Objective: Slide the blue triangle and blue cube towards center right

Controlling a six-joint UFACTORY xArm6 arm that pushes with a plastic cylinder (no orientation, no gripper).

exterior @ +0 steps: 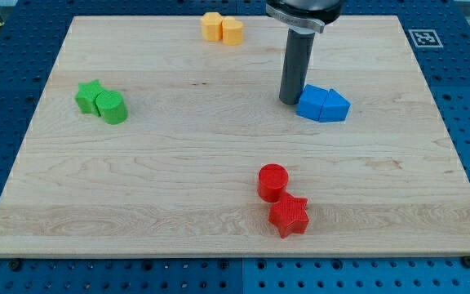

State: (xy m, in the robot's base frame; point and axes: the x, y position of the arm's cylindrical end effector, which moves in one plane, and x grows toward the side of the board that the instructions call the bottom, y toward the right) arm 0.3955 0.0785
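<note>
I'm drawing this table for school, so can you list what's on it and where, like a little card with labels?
board: wooden board on a blue pegboard
my tip: at the left edge of the blue pair
blue blocks: blue cube and blue triangle, touching, right of centre
yellow blocks: two, touching, top edge
green blocks: two, touching, left side
red blocks: red cylinder above red star, bottom centre
</note>
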